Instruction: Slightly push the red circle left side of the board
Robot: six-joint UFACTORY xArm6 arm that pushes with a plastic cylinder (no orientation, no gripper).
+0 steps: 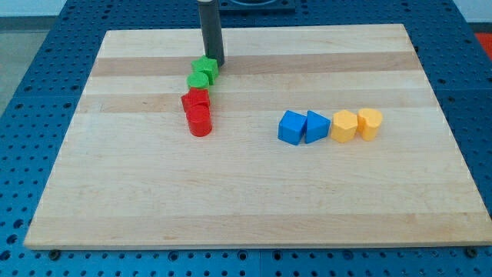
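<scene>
My tip (217,63), the bare lower end of a dark rod tool holding nothing, rests just beside the upper green block (205,68). Below it run a second green block (198,80), a red block (195,99) and the red circle (200,121), touching. On the wooden counter (115,200), at the view's right, sit 2 blue blocks (292,127) (316,126) and 2 yellow blocks (344,126) (370,122).

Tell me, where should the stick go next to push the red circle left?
Probably around to the view's right of the red circle. My tip now sits up by the green blocks, at the top of the stack, with another red block between. From the circle's right side, a short nudge would slide it left.
</scene>
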